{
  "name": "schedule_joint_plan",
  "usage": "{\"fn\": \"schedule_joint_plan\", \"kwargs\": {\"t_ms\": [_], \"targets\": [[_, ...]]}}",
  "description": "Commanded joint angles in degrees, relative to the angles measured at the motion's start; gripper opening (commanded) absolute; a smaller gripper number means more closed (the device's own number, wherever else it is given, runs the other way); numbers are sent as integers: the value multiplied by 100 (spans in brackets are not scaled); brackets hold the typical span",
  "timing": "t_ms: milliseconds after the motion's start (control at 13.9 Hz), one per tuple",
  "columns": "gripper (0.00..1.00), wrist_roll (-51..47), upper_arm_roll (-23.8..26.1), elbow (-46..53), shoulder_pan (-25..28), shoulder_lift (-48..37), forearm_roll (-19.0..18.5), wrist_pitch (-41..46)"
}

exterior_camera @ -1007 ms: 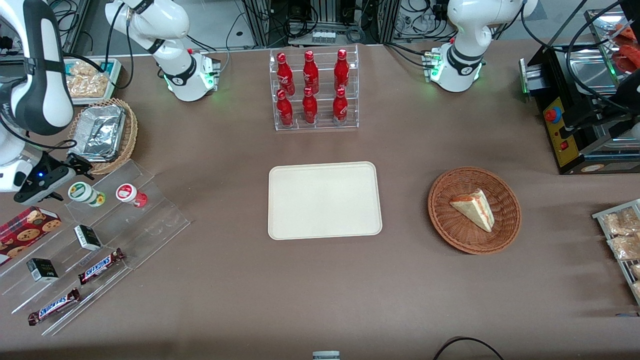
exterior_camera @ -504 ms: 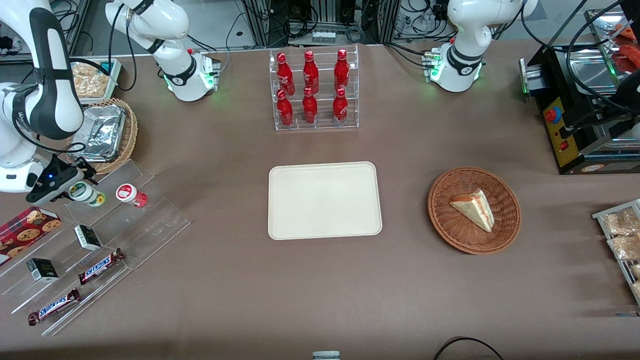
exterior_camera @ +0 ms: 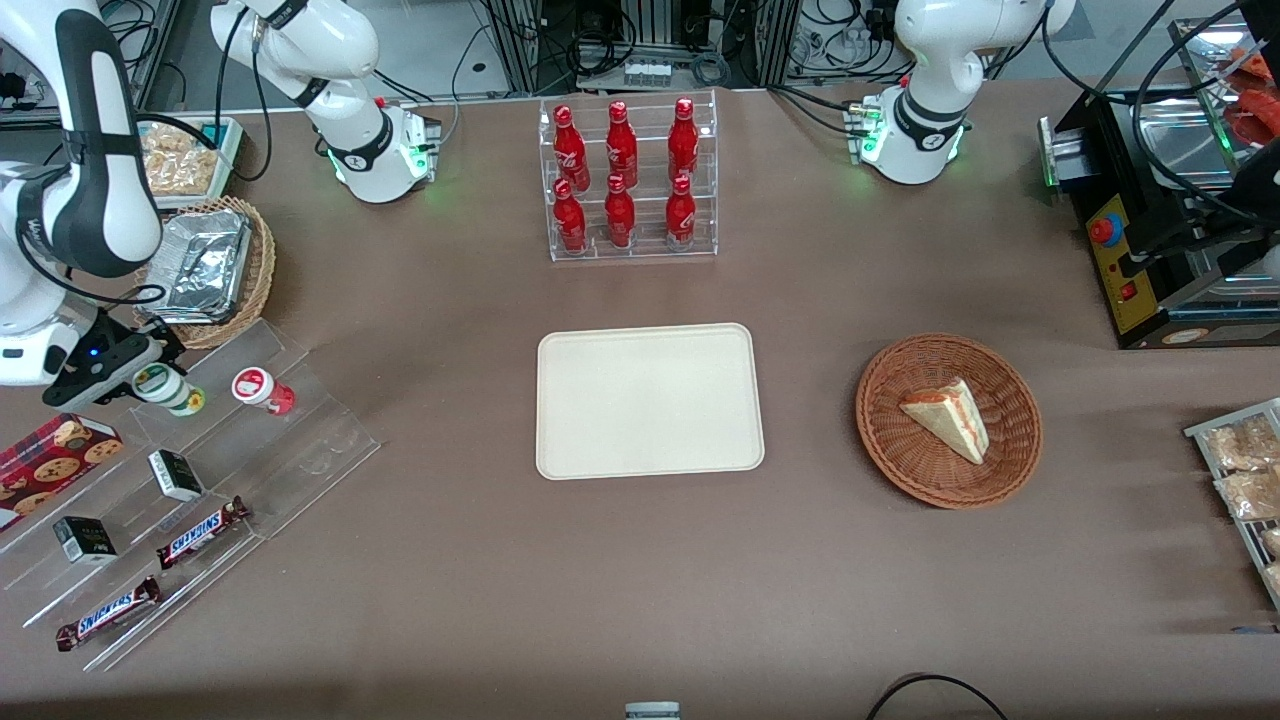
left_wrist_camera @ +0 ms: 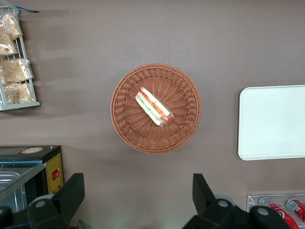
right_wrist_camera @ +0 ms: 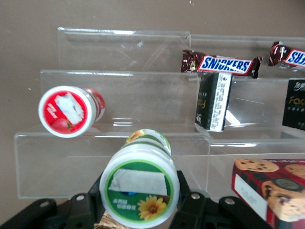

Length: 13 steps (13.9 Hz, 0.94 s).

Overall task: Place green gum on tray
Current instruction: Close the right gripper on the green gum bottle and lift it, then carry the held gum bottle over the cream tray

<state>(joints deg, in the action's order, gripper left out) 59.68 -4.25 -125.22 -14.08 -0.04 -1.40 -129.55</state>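
Observation:
The green gum (exterior_camera: 168, 389) is a white canister with a green-rimmed lid, lying on the top step of a clear acrylic stand (exterior_camera: 300, 440) at the working arm's end of the table. My right gripper (exterior_camera: 140, 368) is at its lid end. In the right wrist view the fingers (right_wrist_camera: 185, 202) press against both sides of the green gum (right_wrist_camera: 139, 188), so the gripper (right_wrist_camera: 139, 199) is shut on it. The cream tray (exterior_camera: 648, 400) lies flat mid-table, far toward the parked arm from the gum, with nothing on it. It also shows in the left wrist view (left_wrist_camera: 274, 121).
A red-lidded canister (exterior_camera: 258, 388) lies beside the gum on the next step down. The lower steps hold black boxes (exterior_camera: 175, 474) and Snickers bars (exterior_camera: 200, 532). A cookie box (exterior_camera: 50, 455) and a foil-filled wicker basket (exterior_camera: 205, 265) flank the gripper. A bottle rack (exterior_camera: 630, 180) and a sandwich basket (exterior_camera: 948, 420) stand near the tray.
My gripper has barely moved from the lid end of the green gum and its fingers now flank it. The gum has shifted slightly.

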Motion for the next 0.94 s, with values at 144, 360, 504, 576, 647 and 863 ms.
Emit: {"fn": "schedule_joint_plan", "kwargs": {"t_ms": [144, 360, 504, 576, 647, 863], "targets": [[0, -1087, 47, 911, 606, 21, -9, 1229], [0, -2132, 47, 974, 1317, 56, 87, 1327], [0, -2853, 47, 974, 1853, 144, 184, 1327], [0, -3318, 47, 1000, 2117, 188, 193, 1327], [0, -3723, 47, 1043, 2398, 284, 236, 1327], [0, -5067, 47, 1350, 3224, 670, 324, 1318]]}}
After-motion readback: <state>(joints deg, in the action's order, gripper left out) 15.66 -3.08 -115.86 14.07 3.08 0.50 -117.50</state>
